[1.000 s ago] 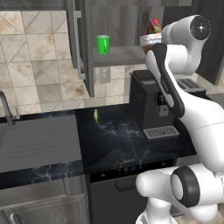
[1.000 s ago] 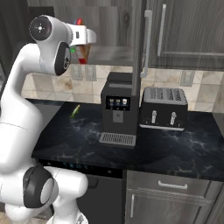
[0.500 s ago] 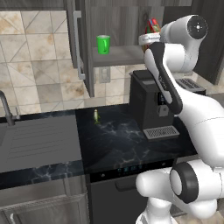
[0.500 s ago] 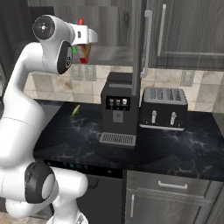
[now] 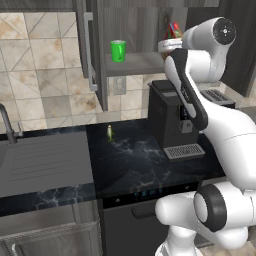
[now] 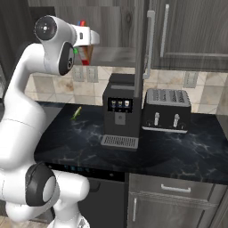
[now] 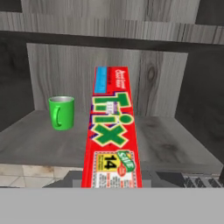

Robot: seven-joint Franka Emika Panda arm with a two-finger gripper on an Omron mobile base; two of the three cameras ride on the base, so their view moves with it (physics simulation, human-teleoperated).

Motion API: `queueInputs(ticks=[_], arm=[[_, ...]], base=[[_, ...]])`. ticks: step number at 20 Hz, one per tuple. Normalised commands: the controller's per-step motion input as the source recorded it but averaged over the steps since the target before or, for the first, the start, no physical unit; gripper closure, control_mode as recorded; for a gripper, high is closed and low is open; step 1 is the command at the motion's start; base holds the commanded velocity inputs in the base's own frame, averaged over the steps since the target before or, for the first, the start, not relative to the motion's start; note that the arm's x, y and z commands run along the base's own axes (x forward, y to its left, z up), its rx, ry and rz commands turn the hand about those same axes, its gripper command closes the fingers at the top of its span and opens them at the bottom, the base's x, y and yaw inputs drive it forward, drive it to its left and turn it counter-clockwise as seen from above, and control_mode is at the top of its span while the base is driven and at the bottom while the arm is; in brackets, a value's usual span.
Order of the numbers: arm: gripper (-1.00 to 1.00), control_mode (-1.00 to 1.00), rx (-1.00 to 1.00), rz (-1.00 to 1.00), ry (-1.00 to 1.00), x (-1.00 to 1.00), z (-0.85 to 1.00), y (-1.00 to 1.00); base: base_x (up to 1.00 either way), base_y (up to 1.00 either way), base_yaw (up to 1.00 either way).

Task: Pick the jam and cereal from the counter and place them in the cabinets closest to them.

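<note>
Red cardboard cereal box with green and yellow print (image 7: 114, 131) being carried up to the open grey wood-grain wall cabinet (image 7: 78, 74), clamped in the two-finger gripper (image 5: 167, 46).

The white arm is reaching high, its hand at the cabinet mouth over the black coffee machine (image 5: 172, 117); in the hand view the box is running straight out from the jaws toward the back panel, hanging above the front edge of the grey shelf board (image 7: 175, 148), just beside the bright green cup (image 7: 61, 112) but apart from it. Step in hand looks like placing the cereal; jam jar can't be made out. Next move probably needs pushing further in, lowering onto the board clear of the cup, then letting go. Black veined counter (image 5: 140, 160) is lying below.
</note>
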Motion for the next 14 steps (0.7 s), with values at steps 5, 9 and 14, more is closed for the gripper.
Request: queueInputs(ticks=[5,9,14], arm=[[1.0,-1.0,0.0,0.0,0.0,0.15,-0.01,0.0],[1.0,-1.0,0.01,0.0,0.0,0.2,0.0,0.0],[1.0,-1.0,0.01,-0.01,0.0,0.23,0.0,0.0]], base=[[0.0,0.0,0.0],[0.0,0.0,0.0],[0.0,0.0,0.0]])
